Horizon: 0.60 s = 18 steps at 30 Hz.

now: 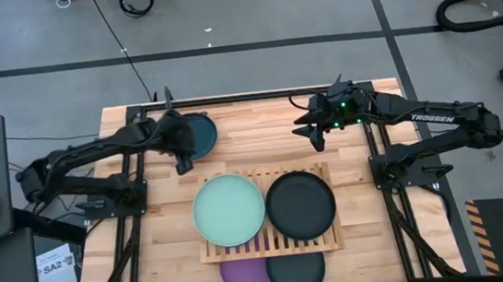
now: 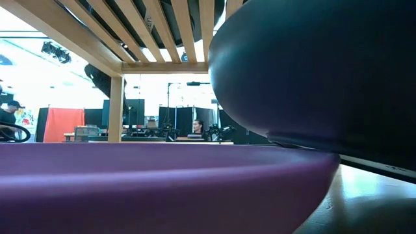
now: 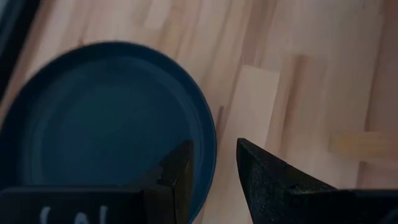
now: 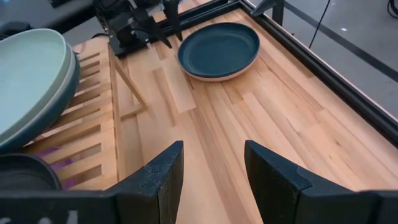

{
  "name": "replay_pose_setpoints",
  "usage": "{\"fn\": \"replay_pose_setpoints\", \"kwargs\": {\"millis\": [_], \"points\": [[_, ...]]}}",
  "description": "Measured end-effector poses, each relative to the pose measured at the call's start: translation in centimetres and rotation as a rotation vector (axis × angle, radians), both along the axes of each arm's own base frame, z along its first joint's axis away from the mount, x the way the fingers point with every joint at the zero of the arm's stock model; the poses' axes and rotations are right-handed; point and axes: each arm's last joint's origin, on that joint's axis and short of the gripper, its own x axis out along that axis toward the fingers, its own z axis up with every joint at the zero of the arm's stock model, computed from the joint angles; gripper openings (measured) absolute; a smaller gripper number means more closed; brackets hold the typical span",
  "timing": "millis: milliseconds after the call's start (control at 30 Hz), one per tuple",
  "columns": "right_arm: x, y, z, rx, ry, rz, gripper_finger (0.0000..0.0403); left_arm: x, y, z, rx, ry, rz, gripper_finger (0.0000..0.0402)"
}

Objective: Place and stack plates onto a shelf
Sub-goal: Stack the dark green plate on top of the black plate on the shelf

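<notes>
A dark teal plate [image 1: 202, 132] [image 4: 217, 50] lies flat on the table near its far left corner. My left gripper [image 1: 182, 161] [image 3: 214, 149] is open at the plate's near edge, one finger over the inside and one outside the rim [image 3: 208, 134]; I see no touch. My right gripper [image 1: 309, 134] [image 4: 212, 149] is open above bare table, right of the teal plate. On the slatted shelf [image 1: 271, 246] rest a mint green plate [image 1: 229, 210] topping a stack and a black plate [image 1: 301, 206]. A purple plate [image 1: 244, 277] [image 2: 156, 182] and a dark plate [image 1: 296, 274] lie below the shelf's near edge.
A black metal frame [image 4: 323, 62] runs along the table's far and side edges. Bare wood [image 1: 261, 140] lies between the two grippers, beyond the shelf. In the low view, people and equipment stand in the room behind.
</notes>
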Motion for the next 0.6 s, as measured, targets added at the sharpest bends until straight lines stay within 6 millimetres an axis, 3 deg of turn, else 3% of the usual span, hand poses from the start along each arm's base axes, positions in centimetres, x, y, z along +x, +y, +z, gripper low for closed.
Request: {"fn": "replay_pose_setpoints", "kwargs": {"millis": [600], "points": [[0.0,0.0,0.0,-0.005,0.001,0.004,0.0174,1.9,1.1,-4.0,-0.08,0.152,-0.006,0.0128]]}}
